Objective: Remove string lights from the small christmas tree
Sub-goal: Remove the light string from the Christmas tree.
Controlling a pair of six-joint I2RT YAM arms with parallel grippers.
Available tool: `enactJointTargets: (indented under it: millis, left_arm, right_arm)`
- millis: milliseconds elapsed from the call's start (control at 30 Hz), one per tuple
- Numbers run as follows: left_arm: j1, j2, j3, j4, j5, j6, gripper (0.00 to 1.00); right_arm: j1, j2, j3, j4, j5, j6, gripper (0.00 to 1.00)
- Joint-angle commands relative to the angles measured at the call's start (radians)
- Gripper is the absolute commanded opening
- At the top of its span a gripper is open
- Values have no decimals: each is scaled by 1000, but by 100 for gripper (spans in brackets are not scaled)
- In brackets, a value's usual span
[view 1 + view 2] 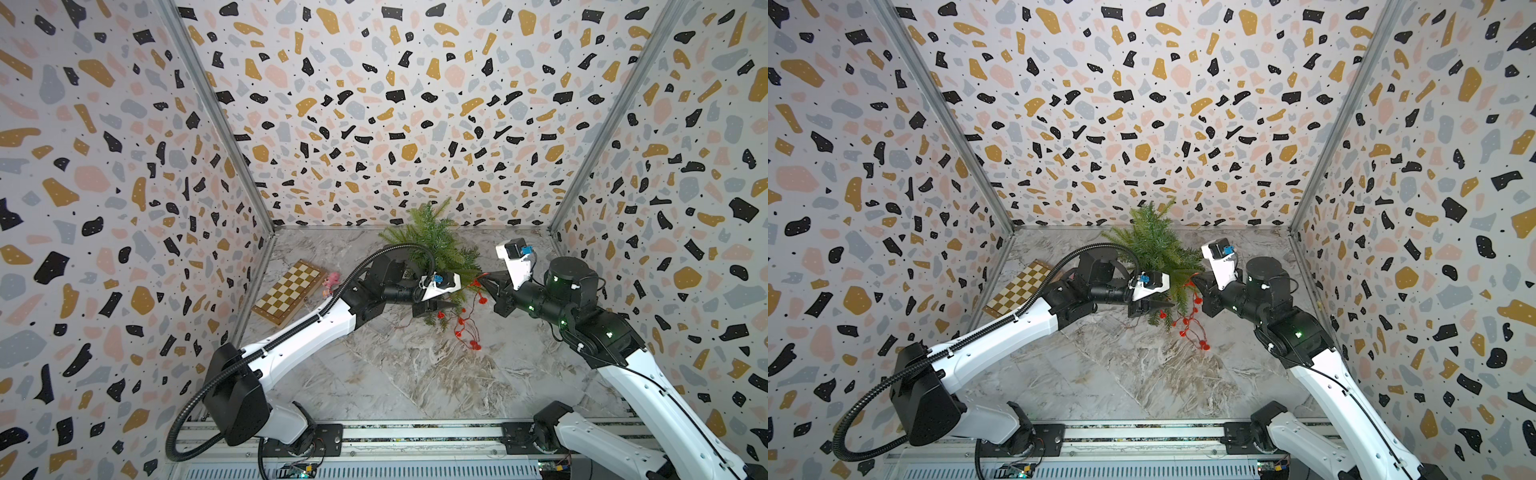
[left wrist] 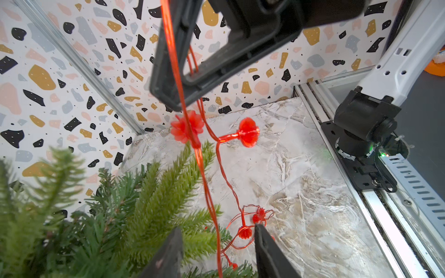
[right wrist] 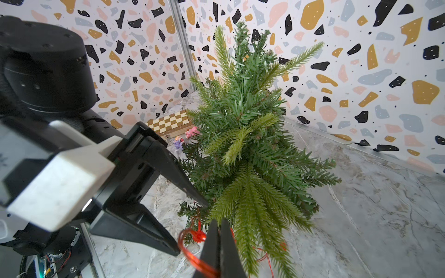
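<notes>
Right gripper clamps the red-bulbed copper-wire string lights, which trail at five o'clock of the small bushy green artificial christmas tree. Left gripper, jaws apart, straddles wire and branches at six o'clock. Wire snagged on needles could topple the tree under a hard pull.

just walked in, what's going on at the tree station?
Both arms are at the small tree at the back of the table. The right gripper is shut on the red string lights near the lower branches. The left gripper is open, the wire hanging between its jaws. Some bulbs already lie on the table.
</notes>
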Motion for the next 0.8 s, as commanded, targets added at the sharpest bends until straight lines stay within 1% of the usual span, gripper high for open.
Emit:
enactJointTargets:
  millis: [0, 100, 200, 400, 567, 767]
  left_arm:
    - [-6, 13, 41, 52, -9, -9, 41]
    - [-7, 21, 50, 56, -3, -10, 36]
    - [-8, 32, 59, 47, -9, -10, 22]
    - [-12, 20, 61, 45, -22, -10, 1]
    - [-13, -28, 63, 18, -118, -1, 0]
    - [-13, -85, 73, -51, -141, 37, 0]
  right_arm:
    - [5, -1, 39, 27, -15, -3, 0]
    - [5, 1, 41, 28, -17, -4, 0]
    - [5, 2, 44, 29, -14, -6, 0]
    - [5, 2, 45, 28, -14, -8, 0]
    - [6, -2, 35, 29, -14, -10, 0]
    - [6, -5, 16, 35, -20, -9, 0]
